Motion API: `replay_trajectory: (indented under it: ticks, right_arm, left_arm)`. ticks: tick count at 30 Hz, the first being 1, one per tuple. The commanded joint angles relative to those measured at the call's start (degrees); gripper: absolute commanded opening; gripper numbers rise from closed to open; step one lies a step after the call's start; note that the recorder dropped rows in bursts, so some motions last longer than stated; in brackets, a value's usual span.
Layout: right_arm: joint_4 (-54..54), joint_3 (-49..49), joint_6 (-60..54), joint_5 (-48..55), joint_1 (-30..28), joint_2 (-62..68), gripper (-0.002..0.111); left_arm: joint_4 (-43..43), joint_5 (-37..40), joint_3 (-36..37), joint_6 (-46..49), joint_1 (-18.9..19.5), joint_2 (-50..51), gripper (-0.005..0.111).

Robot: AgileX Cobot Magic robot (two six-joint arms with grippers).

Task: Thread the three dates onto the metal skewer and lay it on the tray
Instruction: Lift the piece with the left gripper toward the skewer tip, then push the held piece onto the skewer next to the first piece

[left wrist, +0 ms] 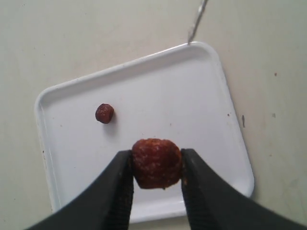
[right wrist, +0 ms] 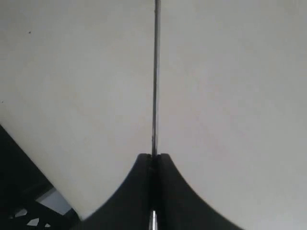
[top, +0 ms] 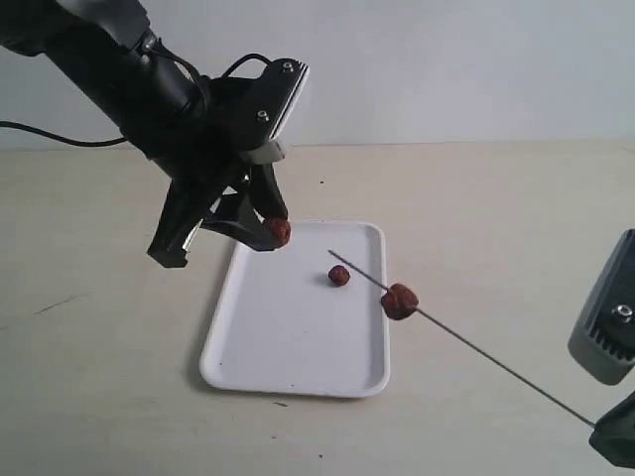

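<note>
Pinching skewer (top: pixel 496 360) tight, R gripper (right wrist: pixel 153 158) aims tip over tray (top: pixel 278 337) so L gripper (left wrist: pixel 157 160), clamped on a date (left wrist: pixel 157 165), can thread it; 1st date (top: pixel 399 300) is on.

One red-brown date (top: pixel 399 300) is threaded on the slanting metal skewer (top: pixel 486 354), its tip at the white tray (top: pixel 288 369)'s rim. A smaller date (top: pixel 339 276) lies on the tray; a third date (top: pixel 278 231) hangs above.
</note>
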Motion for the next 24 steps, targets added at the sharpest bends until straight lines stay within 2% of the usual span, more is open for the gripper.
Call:
replay_trajectory:
  ticks: [1,9,16,24]
  right_arm:
    - [0.76,-0.45,-1.08,-0.63,0.02,2.92,0.0]
    - [6.49,-0.54,-6.05,-5.17,0.02,4.0,0.0]
    - [6.87,-0.54,-6.05,-6.19,0.02,6.68,0.0]
    - [7.48,-0.54,-6.05,-7.94,0.02,9.22,0.0]
  left_arm:
    - [-0.49,1.95,-0.07,1.87,0.09,-0.51,0.034]
    - [-0.25,4.65,-0.07,4.44,0.09,-0.51,0.034]
    - [-0.7,6.76,-0.07,5.46,0.09,-0.51,0.034]
    - [1.96,6.11,-0.07,6.22,-2.39,-0.51,0.034]
